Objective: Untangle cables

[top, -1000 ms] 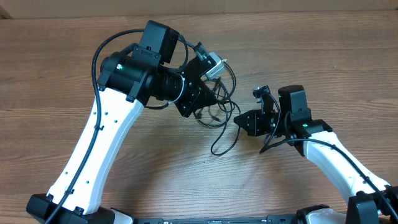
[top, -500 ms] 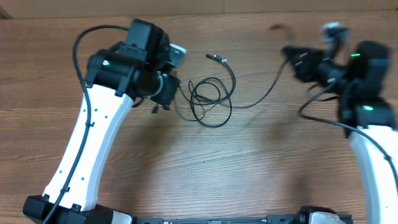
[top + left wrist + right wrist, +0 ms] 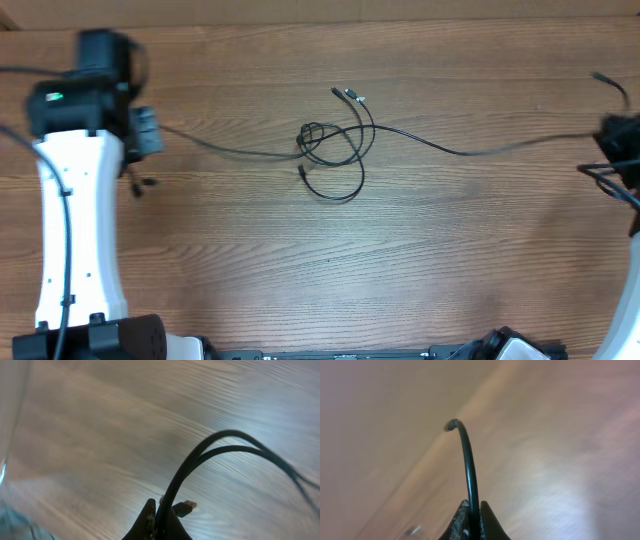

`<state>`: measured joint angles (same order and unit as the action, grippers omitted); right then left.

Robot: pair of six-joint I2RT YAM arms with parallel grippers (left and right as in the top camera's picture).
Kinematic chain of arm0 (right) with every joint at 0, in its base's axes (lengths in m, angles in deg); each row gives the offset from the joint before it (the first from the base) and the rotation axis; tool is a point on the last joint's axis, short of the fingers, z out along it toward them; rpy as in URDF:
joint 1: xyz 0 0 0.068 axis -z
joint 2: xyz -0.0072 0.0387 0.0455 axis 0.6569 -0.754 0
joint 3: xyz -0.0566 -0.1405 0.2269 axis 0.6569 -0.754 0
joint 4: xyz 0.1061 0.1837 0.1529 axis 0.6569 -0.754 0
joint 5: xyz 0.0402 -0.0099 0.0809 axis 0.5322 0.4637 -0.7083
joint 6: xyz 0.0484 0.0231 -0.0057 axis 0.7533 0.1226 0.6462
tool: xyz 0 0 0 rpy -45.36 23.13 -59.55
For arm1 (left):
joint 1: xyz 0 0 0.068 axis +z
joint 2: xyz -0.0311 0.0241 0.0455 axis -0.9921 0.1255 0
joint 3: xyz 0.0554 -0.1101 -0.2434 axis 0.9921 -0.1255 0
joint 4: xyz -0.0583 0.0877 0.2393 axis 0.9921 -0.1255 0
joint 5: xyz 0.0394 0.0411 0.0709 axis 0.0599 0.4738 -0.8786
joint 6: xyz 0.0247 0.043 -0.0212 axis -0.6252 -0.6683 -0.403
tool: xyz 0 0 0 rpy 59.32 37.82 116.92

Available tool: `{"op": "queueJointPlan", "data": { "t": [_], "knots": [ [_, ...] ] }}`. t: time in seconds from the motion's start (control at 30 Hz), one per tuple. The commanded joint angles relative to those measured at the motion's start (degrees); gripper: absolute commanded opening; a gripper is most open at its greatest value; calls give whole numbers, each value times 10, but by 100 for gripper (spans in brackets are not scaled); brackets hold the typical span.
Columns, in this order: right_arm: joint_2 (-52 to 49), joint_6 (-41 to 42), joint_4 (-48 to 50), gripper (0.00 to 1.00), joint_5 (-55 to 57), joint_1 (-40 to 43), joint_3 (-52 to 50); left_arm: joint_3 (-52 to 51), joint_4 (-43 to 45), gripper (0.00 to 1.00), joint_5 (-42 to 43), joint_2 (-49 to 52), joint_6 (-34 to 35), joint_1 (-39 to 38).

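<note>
Wooden table (image 3: 250, 260), thin black cables (image 3: 312, 137) in tangled loops near its middle, strands running toward both sides

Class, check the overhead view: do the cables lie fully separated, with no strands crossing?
No: the cables cross in a knot of loops on the table.

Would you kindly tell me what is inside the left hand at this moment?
The left hand is shut on a black cable: two strands arch out of its grip, with a small plug end showing beside them. The pinched stretch itself is hidden.
</note>
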<state>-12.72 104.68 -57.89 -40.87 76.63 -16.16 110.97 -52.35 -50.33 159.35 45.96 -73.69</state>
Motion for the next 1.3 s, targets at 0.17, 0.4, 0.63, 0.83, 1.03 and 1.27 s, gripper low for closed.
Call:
{"op": "queueJointPlan", "data": {
  "t": [0.17,0.4,0.63,0.83,1.03,1.27],
  "knots": [
    [2,46,-44,4,132,106,6,14,1,4,77,-14,78,160],
    [1,59,-34,4,26,96,5,14,53,4,368,-14,-9,201],
    [-1,-70,24,4,-177,-27,5,14,97,4,525,-14,-138,99],
    [-2,-170,3,4,-207,-190,5,14,90,16,494,-14,-206,-20],
    [-2,-224,-23,15,-207,-331,5,14,79,51,425,-14,-207,-83],
    [-2,-224,-54,76,-90,-405,5,14,68,55,426,-14,-207,-129]
  ]
}}
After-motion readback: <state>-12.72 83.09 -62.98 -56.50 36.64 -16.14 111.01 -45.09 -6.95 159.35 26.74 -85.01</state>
